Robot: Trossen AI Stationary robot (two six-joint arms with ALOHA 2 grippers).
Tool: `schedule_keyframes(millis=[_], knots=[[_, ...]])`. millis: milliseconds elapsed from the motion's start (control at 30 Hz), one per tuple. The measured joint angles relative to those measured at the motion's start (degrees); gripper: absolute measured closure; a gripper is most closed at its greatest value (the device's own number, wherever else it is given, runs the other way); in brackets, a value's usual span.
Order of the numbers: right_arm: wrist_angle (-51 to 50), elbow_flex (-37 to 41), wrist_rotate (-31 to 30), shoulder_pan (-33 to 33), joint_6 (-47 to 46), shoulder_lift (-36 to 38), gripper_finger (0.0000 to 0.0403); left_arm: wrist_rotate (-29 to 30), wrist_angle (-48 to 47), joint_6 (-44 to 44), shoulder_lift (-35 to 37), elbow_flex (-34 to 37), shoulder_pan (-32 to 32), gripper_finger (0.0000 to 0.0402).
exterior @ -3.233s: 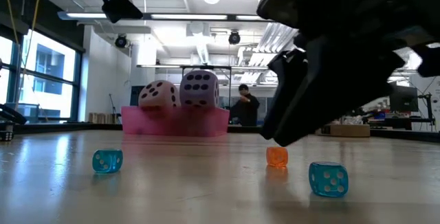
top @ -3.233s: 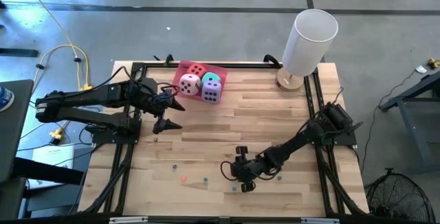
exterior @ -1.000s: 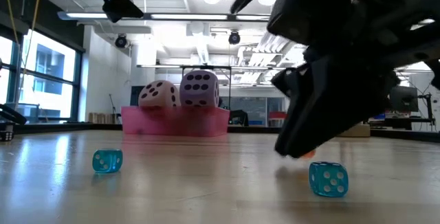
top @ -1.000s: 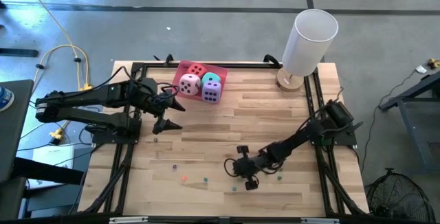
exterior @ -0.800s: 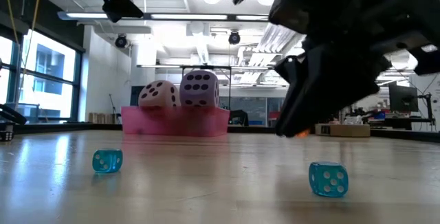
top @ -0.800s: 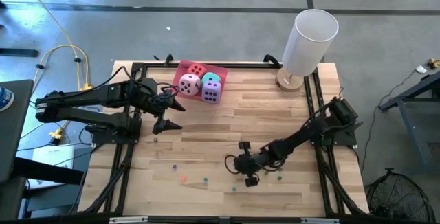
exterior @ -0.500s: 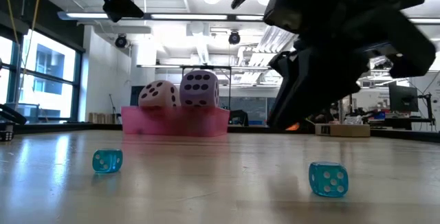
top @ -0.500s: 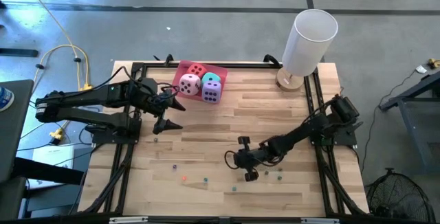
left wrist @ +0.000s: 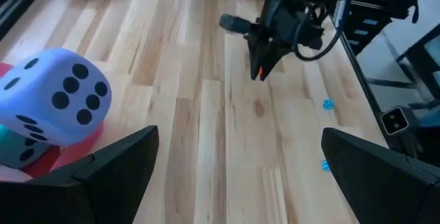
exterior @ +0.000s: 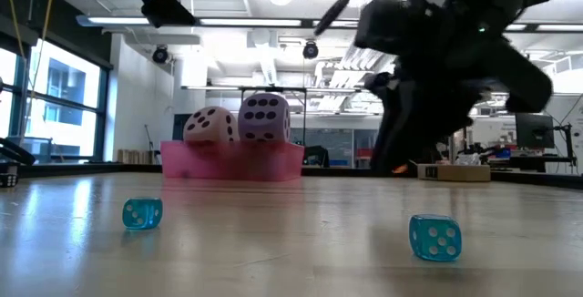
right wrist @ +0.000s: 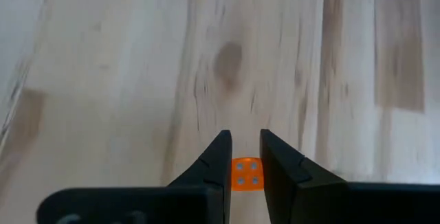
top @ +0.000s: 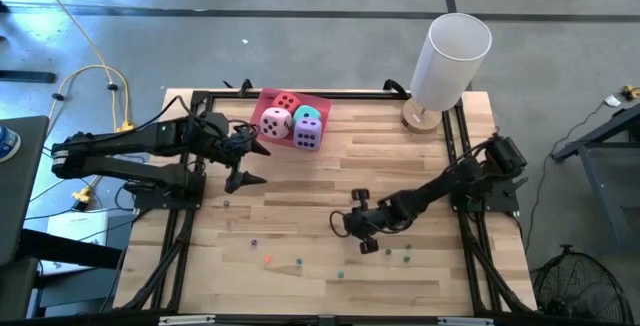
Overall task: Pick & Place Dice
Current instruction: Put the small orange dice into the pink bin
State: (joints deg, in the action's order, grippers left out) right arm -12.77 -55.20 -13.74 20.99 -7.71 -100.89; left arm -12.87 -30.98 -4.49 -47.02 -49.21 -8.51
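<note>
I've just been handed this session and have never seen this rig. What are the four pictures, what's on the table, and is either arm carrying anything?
You see two dark robot arms at a wooden table. One picture looks straight down on it, one looks level across the tabletop, and one comes from each arm's wrist.

The right gripper is shut on a tiny orange die, pinched between its fingertips above the boards; the left wrist view shows it too, as an orange speck at the tip. The left gripper waits open beside the pink tray at the far edge.

The tray holds four big soft dice: red, pink, teal and purple. Several tiny dice lie loose on the near half of the table, including two blue ones. A white lamp stands at the far right corner.
</note>
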Motion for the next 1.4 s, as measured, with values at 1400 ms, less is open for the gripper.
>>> schedule_keyframes(millis=[1400], knots=[[31.55,-0.02,-2.7,-33.02,9.21,7.76,0.0365,-0.84,4.51,1.46,-11.7,0.0,0.17,0.0005]])
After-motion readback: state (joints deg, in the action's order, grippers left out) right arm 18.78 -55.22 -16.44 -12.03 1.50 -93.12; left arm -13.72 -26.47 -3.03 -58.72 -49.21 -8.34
